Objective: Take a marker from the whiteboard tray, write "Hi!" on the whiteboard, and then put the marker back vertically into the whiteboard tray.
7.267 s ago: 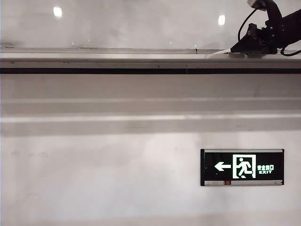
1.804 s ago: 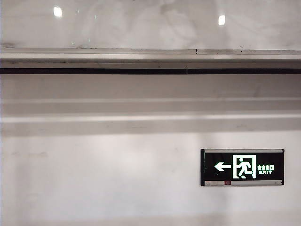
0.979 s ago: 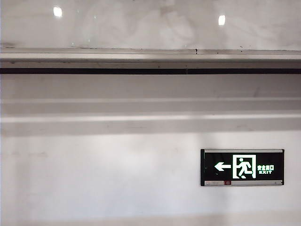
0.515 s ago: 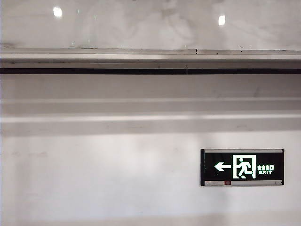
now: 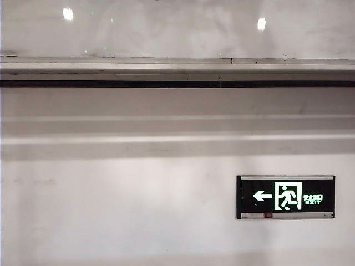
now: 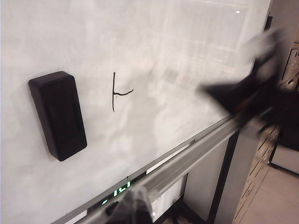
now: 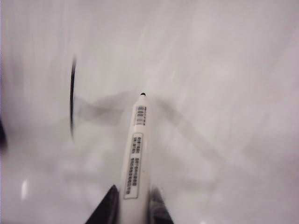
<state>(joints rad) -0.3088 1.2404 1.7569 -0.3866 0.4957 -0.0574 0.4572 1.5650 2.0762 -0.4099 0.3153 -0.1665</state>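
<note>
While the right gripper (image 7: 133, 205) is squeezing the marker (image 7: 135, 158) tight between its two fingers, the tip is pointing at the whiteboard (image 7: 224, 70), just past the end of a thin cross line. In the left wrist view, the black writing (image 6: 117, 92) is showing only a tall line and a short line sticking out toward three o'clock, so the "H" is looking half done. A black eraser (image 6: 58, 114) is sitting at nine o'clock from it. The left gripper (image 6: 133, 207) is waiting down by the whiteboard tray (image 6: 187, 161), and it is shut. The right arm is looking blurry, so the next line could be going crooked or starting in the wrong spot.
</note>
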